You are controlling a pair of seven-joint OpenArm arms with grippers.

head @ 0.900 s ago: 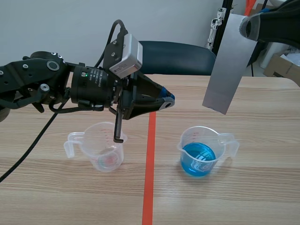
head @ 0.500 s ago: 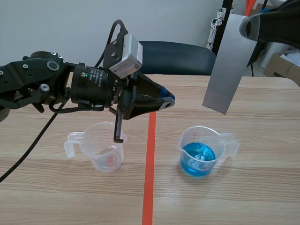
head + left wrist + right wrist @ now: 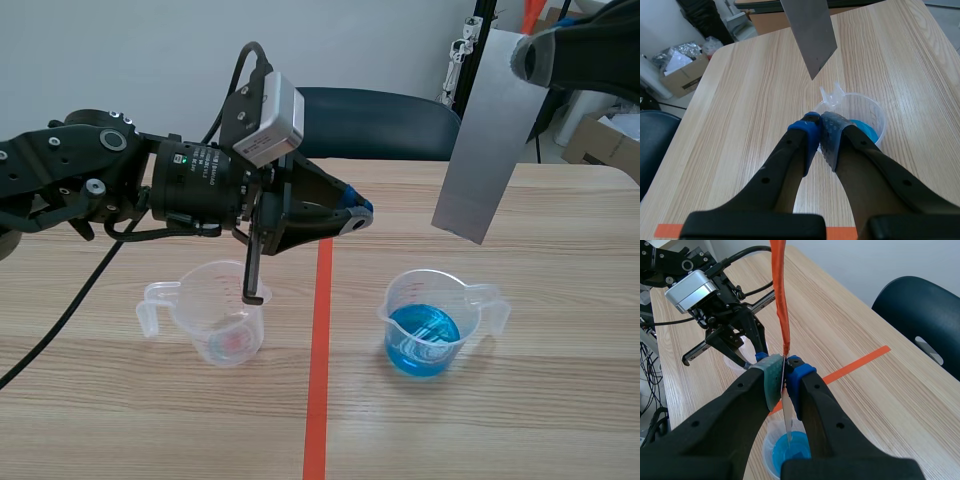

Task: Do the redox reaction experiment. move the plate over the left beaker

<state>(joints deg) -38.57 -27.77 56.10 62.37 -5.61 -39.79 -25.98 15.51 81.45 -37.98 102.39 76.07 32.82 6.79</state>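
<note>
My right gripper (image 3: 530,55) is raised at the far right, shut on the top of a grey metal plate (image 3: 485,140). The plate hangs tilted, above and behind the right beaker (image 3: 430,320) of blue liquid. In the right wrist view the plate (image 3: 780,300) shows edge-on between the gripper's (image 3: 785,365) pads, over the blue beaker (image 3: 785,452). The clear left beaker (image 3: 215,315), faintly pink at its bottom, stands left of the tape line. Above it hovers my left gripper (image 3: 355,215), shut on nothing; its (image 3: 819,125) fingers point at the blue beaker (image 3: 860,117) and the plate (image 3: 810,30).
An orange-red tape line (image 3: 320,340) runs down the table between the beakers. A dark blue chair (image 3: 380,120) stands behind the table's far edge. A cardboard box (image 3: 605,140) sits on the floor at the back right. The left arm's body (image 3: 100,185) spans the table's left half.
</note>
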